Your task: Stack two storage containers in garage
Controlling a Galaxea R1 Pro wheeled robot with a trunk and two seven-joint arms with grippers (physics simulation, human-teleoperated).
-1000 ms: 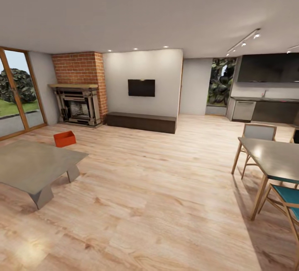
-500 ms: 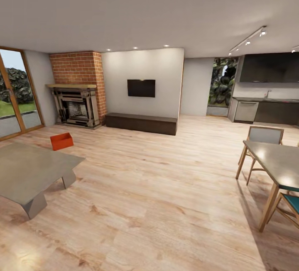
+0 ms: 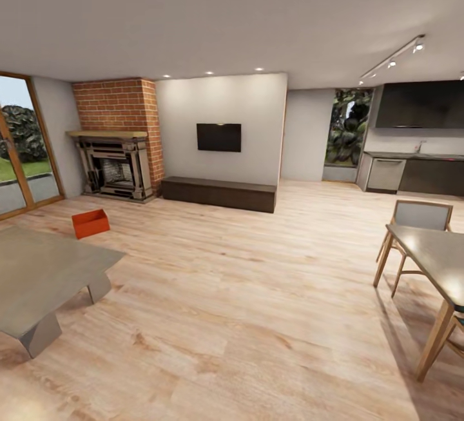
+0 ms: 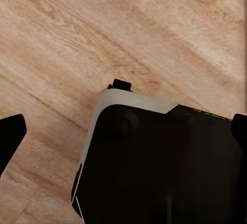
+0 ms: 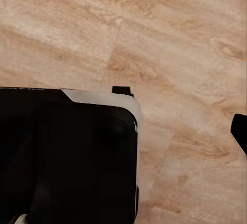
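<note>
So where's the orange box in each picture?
Head view: storage container at left, on the wood-plank floor.
Left wrist view: floor beside the robot's dark base.
Right wrist view: floor and base.
Shared landmark: the wood-plank floor.

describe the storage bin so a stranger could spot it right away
Find the brick fireplace on the far left wall. On the wood-plank floor in front of it, beyond the grey coffee table, sits the storage container. It is the only red-orange thing there: small, open-topped, boxy.
</note>
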